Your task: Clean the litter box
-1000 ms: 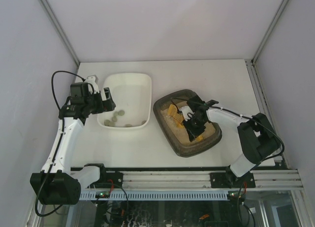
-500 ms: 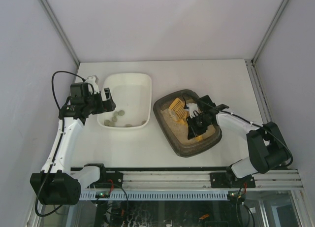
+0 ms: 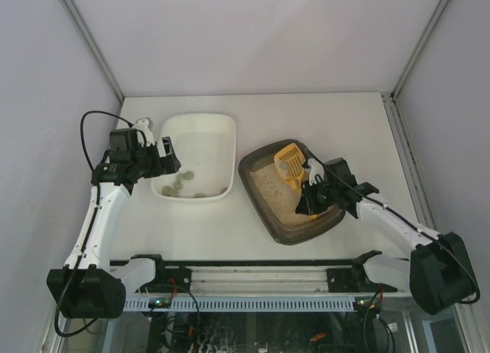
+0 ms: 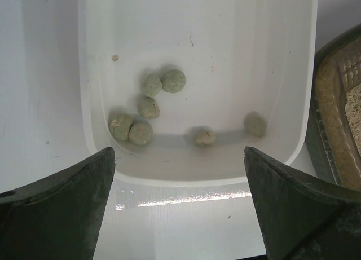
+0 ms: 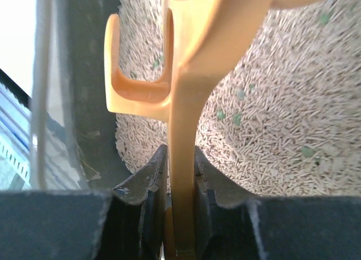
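Note:
The dark grey-brown litter box [image 3: 260,196] sits right of centre, with beige pellet litter [image 5: 282,119] inside. My right gripper [image 3: 310,194] is over the box, shut on the handle of an orange slotted scoop [image 3: 291,163]. The scoop head reaches over the box's far rim. In the right wrist view the handle [image 5: 183,158] stands pinched between both jaws, above the litter with small green bits in it. My left gripper [image 3: 164,158] is open and empty at the left near rim of the white tub [image 3: 222,135], which holds several grey-green clumps [image 4: 149,108].
The litter box's edge [image 4: 316,130] shows at the right of the left wrist view, close beside the tub. White walls close in the table on three sides. A metal rail [image 3: 253,280] runs along the near edge.
My right arm has turned the scoop and lifted it a little. The left arm has not moved.

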Available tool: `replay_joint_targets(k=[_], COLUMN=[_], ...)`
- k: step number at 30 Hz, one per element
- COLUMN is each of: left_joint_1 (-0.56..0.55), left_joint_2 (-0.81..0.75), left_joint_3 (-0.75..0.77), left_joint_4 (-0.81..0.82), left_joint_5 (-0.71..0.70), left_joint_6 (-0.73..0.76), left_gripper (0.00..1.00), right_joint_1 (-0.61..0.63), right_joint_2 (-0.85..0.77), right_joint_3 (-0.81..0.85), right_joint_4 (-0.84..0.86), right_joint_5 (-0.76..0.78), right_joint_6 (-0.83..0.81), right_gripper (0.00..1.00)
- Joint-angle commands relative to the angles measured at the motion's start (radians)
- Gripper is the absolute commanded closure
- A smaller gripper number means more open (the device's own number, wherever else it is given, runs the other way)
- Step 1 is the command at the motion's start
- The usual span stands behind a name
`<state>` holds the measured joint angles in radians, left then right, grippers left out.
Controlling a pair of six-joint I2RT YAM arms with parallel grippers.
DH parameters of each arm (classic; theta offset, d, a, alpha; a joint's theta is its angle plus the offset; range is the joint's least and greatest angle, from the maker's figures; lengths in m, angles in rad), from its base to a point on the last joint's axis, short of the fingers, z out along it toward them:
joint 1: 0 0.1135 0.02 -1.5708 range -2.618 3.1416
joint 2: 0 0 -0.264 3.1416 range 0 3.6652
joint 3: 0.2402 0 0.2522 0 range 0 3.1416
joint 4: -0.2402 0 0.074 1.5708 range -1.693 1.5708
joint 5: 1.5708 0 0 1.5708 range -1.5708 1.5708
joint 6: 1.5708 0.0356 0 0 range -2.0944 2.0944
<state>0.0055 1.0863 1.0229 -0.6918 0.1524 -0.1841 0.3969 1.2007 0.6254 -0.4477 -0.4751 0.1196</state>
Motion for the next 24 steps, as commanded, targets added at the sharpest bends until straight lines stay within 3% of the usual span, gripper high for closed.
replay_joint_targets(k=[1,11,24], left_joint_1=[0.008,0.008,0.007], left_joint_2=[-0.019,-0.023,-0.028], left_joint_3=[0.028,0.028,0.016], left_joint_4=[0.02,0.011,0.014], left_joint_5=[0.019,0.021,0.026], left_joint_6=[-0.015,-0.008,-0.007], left_gripper=[0.0,0.0,0.0], right_joint_1=[-0.025,-0.027,-0.053], right_joint_2=[-0.116,-0.263,-0.328], right_joint_3=[-0.001,-0.146,-0.136], right_joint_4=[0.148,0.34,0.413], right_joint_5=[0.033,0.006,-0.14], right_joint_6=[0.066,0.206,0.368], right_gripper=[1.0,1.0,1.0])
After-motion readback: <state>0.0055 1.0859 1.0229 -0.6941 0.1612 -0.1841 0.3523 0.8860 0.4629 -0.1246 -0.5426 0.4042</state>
